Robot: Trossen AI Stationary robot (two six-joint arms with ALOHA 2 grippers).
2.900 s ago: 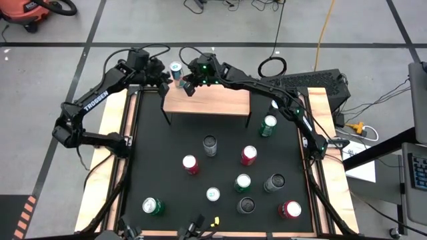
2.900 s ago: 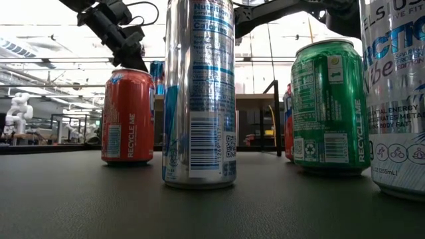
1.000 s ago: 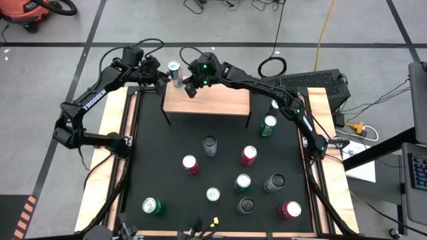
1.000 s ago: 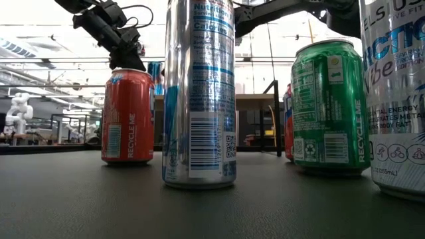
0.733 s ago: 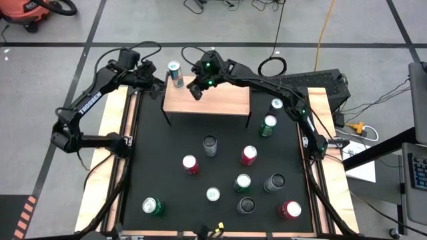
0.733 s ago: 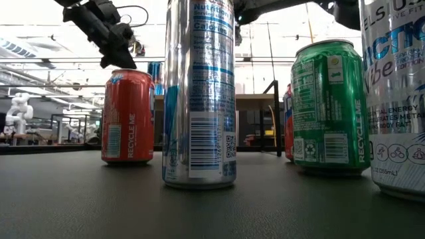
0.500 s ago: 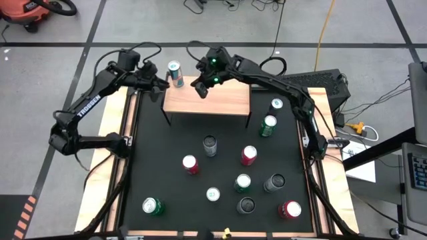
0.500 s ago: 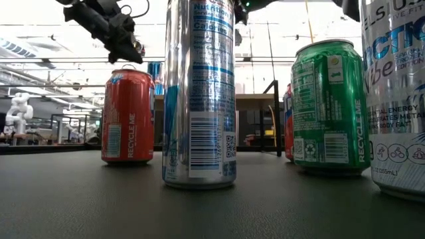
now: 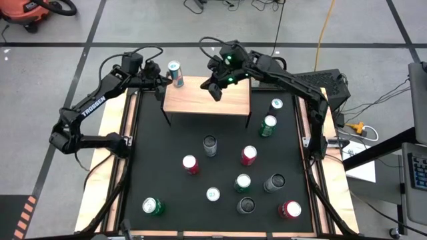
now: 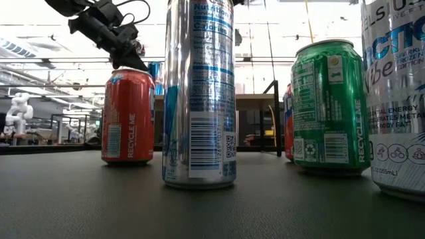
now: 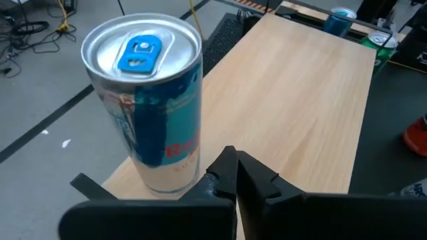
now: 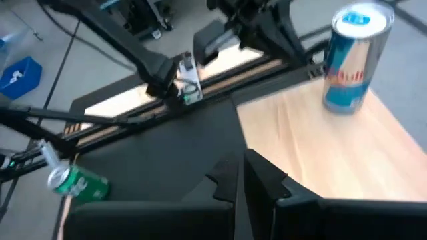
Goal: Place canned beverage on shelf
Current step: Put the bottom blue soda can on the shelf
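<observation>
A blue-and-silver can [image 9: 175, 72] stands upright on its base on the far left corner of the light-wood shelf [image 9: 213, 101]. My left gripper [image 9: 161, 85] is shut and hovers just left of the can. In the left wrist view its fingertips [image 11: 233, 175] are beside the can [image 11: 143, 100], over the board [image 11: 300, 100]. My right gripper [image 9: 216, 90] is shut and empty above the shelf's middle. In the right wrist view the can [image 12: 352, 60] stands well off from it.
Several cans stand on the black tabletop nearer than the shelf: grey [image 9: 210, 145], red [image 9: 190, 163], red [image 9: 248, 155], green [image 9: 269, 125] and more toward the near edge. The rest of the shelf board [image 12: 320, 153] is bare. Wooden rails [image 9: 113, 120] border the table.
My right gripper has moved away from the can toward the table's right edge, along the shelf, and risen. My left gripper has drawn back slightly from the can. The can has stayed upright on the shelf's corner.
</observation>
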